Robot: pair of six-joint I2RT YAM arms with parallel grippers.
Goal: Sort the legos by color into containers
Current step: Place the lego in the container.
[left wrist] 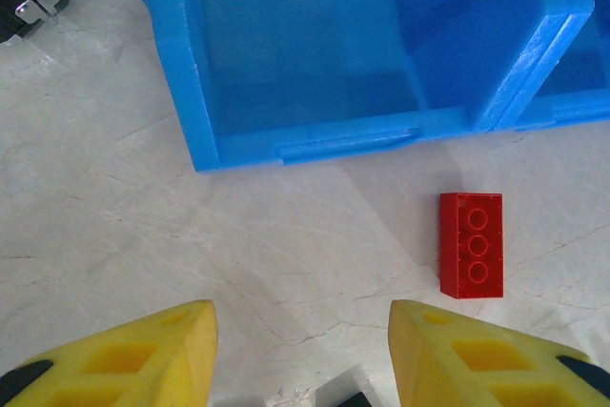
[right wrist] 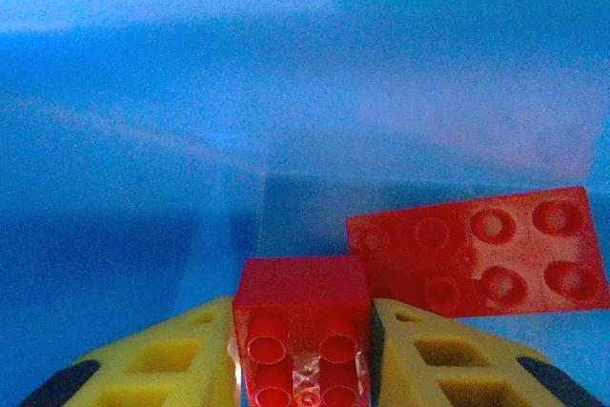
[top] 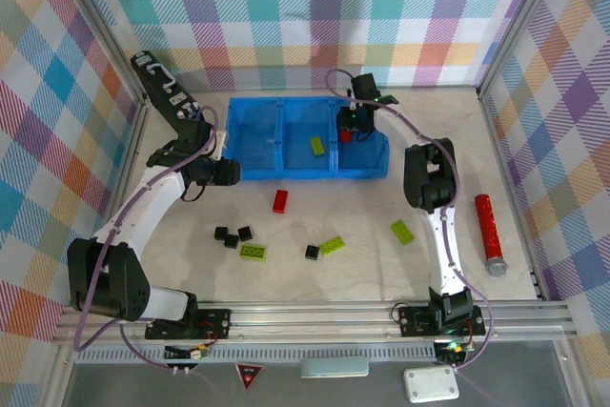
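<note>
The blue bin (top: 286,174) lies at the back centre, and its containers are three side-by-side compartments. A lime green lego (top: 316,146) rests in the middle one. My right gripper (top: 349,129) hangs in the right compartment, shut on a small red lego (right wrist: 301,331). A larger red lego (right wrist: 481,254) lies on the floor there. My left gripper (left wrist: 303,350) is open and empty over the table, just in front of the bin's left compartment (left wrist: 305,73). A red lego (left wrist: 471,244) lies ahead to its right. Black legos (top: 232,235) and green legos (top: 254,252) are scattered on the table.
More loose bricks lie in front of the bin: a black one (top: 312,252) and green ones (top: 332,245) (top: 401,232). A red cylinder with a grey end (top: 489,234) lies at the right, near the checked wall. Checked walls close three sides.
</note>
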